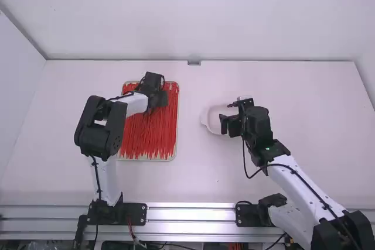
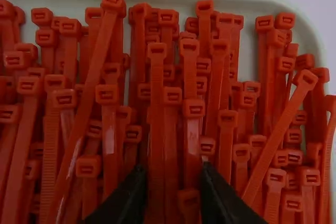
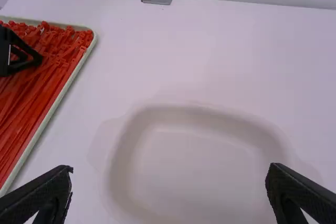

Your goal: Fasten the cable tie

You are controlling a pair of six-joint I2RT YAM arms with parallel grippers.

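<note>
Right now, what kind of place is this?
Probably a robot lab test bench: the left arm and right arm stand on a metal rail at a white table, with a tray of red cable ties.

White table (image 1: 304,92), plain white walls (image 1: 176,4) behind and at both sides, small grey bracket (image 1: 194,61) at its far edge, aluminium rail (image 1: 187,210) along the near edge

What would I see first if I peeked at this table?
The big heap of bright red plastic cable ties, lying in a pale flat tray on the left half of the white table, jumps out first. The left arm's black gripper sits low over the heap's far end, fingers open with a few ties between them. Right of the tray, the right arm's black gripper hangs open above a shallow white plastic dish.
</note>
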